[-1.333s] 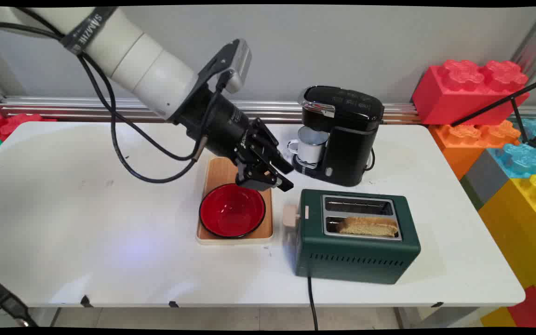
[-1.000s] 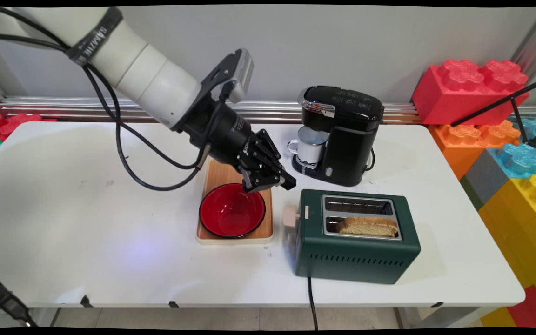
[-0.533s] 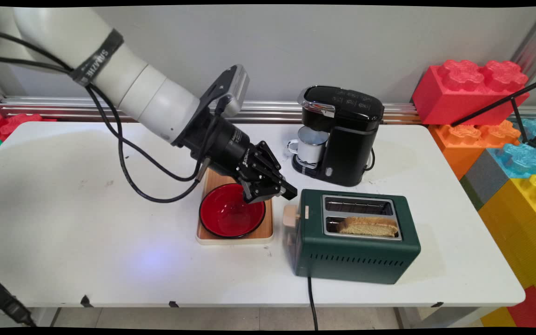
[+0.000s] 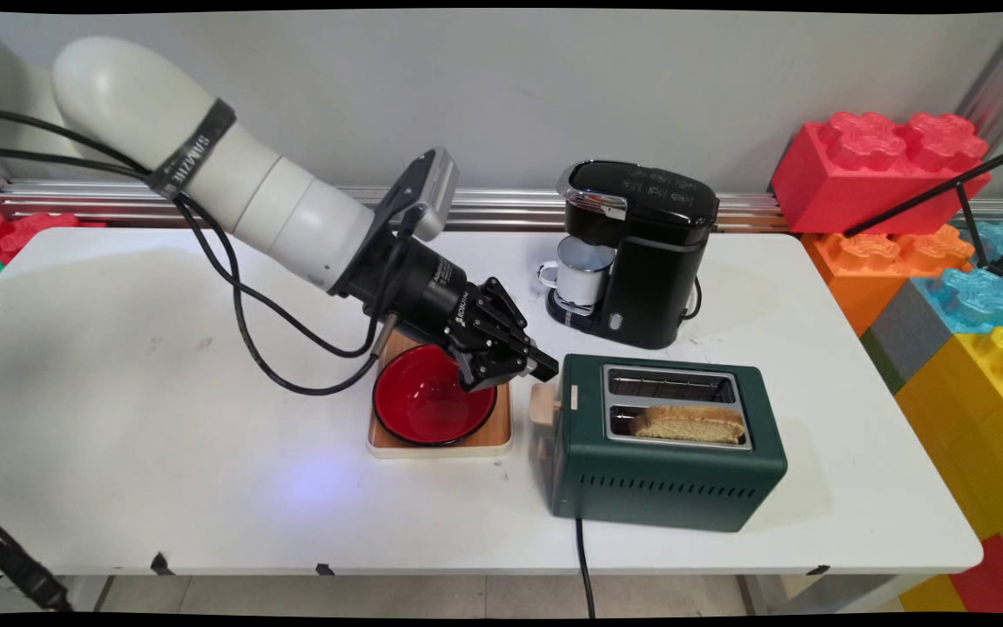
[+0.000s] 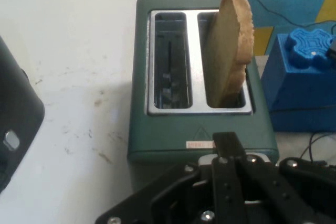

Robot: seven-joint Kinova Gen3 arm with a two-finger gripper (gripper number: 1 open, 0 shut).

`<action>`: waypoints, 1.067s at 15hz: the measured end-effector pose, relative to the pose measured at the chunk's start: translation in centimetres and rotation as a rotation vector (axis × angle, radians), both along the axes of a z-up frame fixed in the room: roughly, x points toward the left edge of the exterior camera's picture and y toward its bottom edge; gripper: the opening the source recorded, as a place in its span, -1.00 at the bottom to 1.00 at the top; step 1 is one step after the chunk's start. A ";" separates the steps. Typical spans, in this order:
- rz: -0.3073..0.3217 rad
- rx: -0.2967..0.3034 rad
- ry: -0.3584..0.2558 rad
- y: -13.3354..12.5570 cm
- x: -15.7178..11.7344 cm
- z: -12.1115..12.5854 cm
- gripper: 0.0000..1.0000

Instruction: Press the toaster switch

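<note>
One black two-finger gripper (image 4: 543, 369), closed on nothing, hangs with its tip just above the beige lever (image 4: 542, 404) of a dark green metal toaster (image 4: 667, 475), a browned bread slice (image 4: 689, 423) standing in a slot just beyond, and a red round bowl (image 4: 423, 405) beneath its linkage.

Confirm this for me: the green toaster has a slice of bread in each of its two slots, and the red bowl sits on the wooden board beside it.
Not quite. Only one slot of the green toaster holds a slice of bread; the other slot is empty, as the hand view shows plainly. The rest stands: the red bowl sits on the wooden board beside the toaster.
</note>
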State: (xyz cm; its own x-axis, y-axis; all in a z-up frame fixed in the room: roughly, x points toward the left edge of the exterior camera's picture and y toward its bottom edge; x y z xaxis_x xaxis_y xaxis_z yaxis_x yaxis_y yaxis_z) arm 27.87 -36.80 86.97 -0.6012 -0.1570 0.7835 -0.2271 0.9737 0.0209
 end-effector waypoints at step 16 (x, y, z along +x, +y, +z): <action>-0.018 -0.022 0.038 -0.9 -0.2 -4.1 -1.00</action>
